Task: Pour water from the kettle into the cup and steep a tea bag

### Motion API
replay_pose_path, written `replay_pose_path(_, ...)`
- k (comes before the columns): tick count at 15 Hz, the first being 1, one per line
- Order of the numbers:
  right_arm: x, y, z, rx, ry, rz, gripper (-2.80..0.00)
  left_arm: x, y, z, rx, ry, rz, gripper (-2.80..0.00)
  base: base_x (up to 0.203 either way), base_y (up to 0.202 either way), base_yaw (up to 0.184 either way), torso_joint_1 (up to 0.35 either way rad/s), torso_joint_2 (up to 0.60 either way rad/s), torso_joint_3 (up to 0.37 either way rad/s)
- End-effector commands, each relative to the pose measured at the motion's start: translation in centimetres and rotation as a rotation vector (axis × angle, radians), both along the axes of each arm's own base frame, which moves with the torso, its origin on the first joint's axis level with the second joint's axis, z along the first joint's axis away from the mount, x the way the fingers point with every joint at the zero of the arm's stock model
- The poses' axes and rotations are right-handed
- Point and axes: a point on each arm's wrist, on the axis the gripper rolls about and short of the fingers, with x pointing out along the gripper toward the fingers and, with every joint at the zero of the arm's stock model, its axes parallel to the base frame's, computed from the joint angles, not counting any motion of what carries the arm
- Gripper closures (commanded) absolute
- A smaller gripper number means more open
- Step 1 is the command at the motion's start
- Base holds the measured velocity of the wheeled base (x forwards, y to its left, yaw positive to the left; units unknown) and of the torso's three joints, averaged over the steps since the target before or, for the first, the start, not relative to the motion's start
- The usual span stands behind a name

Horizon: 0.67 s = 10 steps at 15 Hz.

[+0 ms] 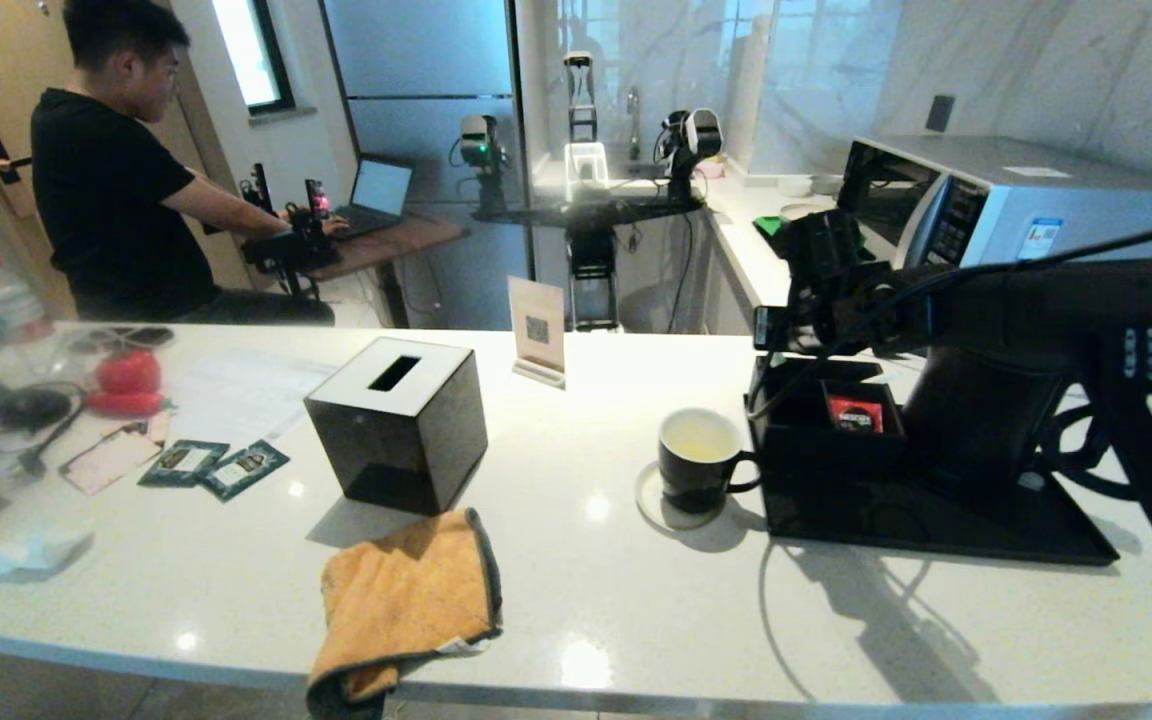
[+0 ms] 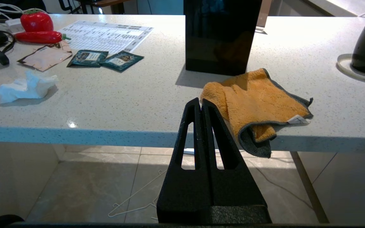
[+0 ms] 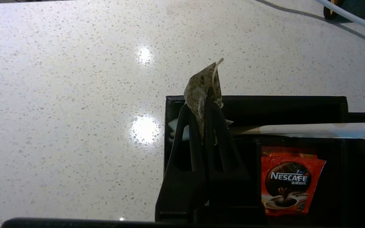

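My right gripper (image 3: 201, 107) is shut on the tea bag (image 3: 202, 85), a small grey-green pouch sticking out past the fingertips. It hangs over the left end of the black tray (image 3: 252, 103). In the head view the right arm (image 1: 836, 290) reaches in above the tray, partly hiding the tall black kettle (image 1: 971, 415) standing on it. The black cup (image 1: 698, 455), pale inside, sits on a white coaster just left of the tray, its handle toward the tray. My left gripper (image 2: 200, 102) is shut and empty, low before the counter's front edge.
A red sachet (image 3: 285, 180) and a paper-wrapped stick (image 3: 322, 130) lie in the tray's compartments. A black tissue box (image 1: 398, 425) and an orange cloth (image 1: 406, 590) are left of the cup. Two green packets (image 1: 216, 465) lie far left. A microwave (image 1: 986, 200) stands behind.
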Motion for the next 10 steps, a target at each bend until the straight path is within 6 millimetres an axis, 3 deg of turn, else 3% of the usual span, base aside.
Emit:
replay_pose_path(1,-0.7,0.0,1.5,0.010,-0.030,0.002,0.00,0.0,0.0,0.0,0.000,0.001,0.000,0.00,0.000,0.000,0.000,0.000,0.00,0.000)
replay_pose_path(10,-4.6,0.5,5.5,0.032,-0.082,0.040,0.00,0.0,0.0,0.0,0.000,0.001,0.000,0.00,0.000,0.000,0.000,0.000,0.00,0.000)
